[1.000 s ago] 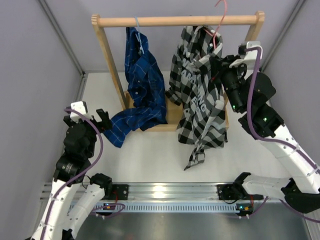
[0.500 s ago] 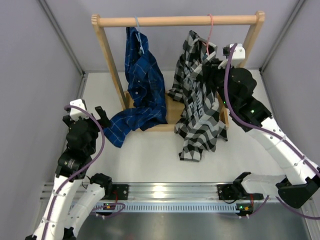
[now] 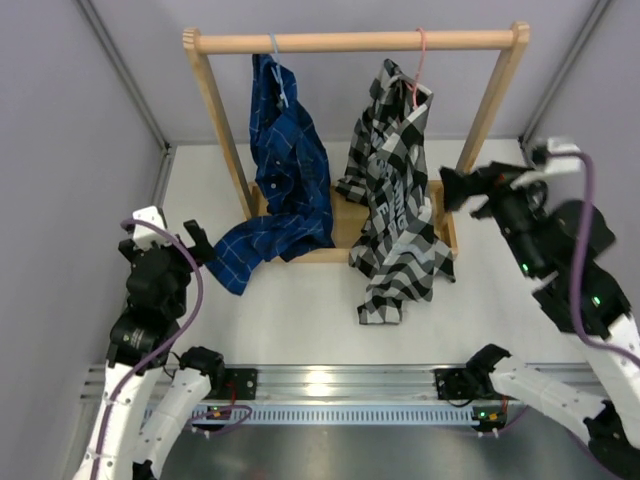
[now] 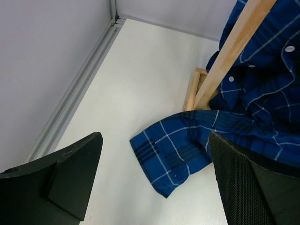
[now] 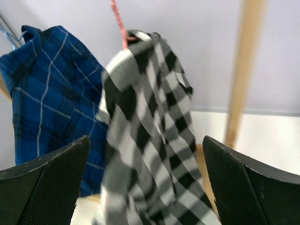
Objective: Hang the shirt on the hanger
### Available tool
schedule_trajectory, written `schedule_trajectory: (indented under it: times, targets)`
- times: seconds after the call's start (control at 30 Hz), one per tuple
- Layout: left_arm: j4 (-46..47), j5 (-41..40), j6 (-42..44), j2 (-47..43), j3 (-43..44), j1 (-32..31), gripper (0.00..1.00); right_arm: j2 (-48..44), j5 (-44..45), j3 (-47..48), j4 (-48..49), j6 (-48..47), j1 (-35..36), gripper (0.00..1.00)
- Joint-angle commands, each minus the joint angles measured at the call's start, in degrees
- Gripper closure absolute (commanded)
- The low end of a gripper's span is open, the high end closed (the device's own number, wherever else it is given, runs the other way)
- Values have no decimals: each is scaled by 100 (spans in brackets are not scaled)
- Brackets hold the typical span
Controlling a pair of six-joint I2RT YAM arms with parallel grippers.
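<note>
The black-and-white check shirt (image 3: pixel 395 190) hangs on the pink hanger (image 3: pixel 420 48), whose hook sits over the wooden rail (image 3: pixel 350 42). The shirt's lower end lies on the table. My right gripper (image 3: pixel 455 190) is open just right of the shirt and touches nothing. In the right wrist view the shirt (image 5: pixel 150 122) and the pink hanger (image 5: pixel 119 23) fill the space ahead of the open right gripper (image 5: pixel 146 140). My left gripper (image 3: pixel 168 235) stands open at the left, near a blue sleeve. Nothing lies between its fingers (image 4: pixel 70 173).
A dark blue plaid shirt (image 3: pixel 290 170) hangs from a pale hanger (image 3: pixel 277 75) on the rail's left half, its sleeve (image 4: pixel 173 147) spread on the table. The rack's wooden posts (image 5: pixel 241 70) and base (image 3: pixel 345 232) stand mid-table. Grey walls close in on both sides.
The right gripper opened, let go at the shirt's top, and drew back to the right. The pink hanger's hook came down onto the rail. The left arm barely moved.
</note>
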Motion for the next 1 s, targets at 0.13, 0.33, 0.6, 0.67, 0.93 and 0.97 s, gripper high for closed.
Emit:
schedule_trajectory:
  times: [0.13, 0.33, 0.6, 0.67, 0.93, 0.97]
  targets:
    - [-235, 535, -156, -742, -392, 42, 2, -2125, 1240, -1613, -1788, -438, -61, 1]
    - [-95, 790, -192, -1042, -700, 42, 2, -2557, 1778, -2089, -2211, -184, -61, 1]
    - [-77, 1019, -166, -1042, -727, 42, 2, -2821, 1849, -2301, -2203, -8, -61, 1]
    - [-68, 1019, -166, -1051, -735, 42, 2, -2821, 1849, -2284, -2203, -16, -61, 1]
    - [-68, 1063, -148, -1078, -744, 42, 2, -2742, 1893, -2240, -2229, -34, -61, 1]
    - [-60, 1072, -148, -1078, -753, 42, 2, -2733, 1902, -2248, -2238, -25, -61, 1]
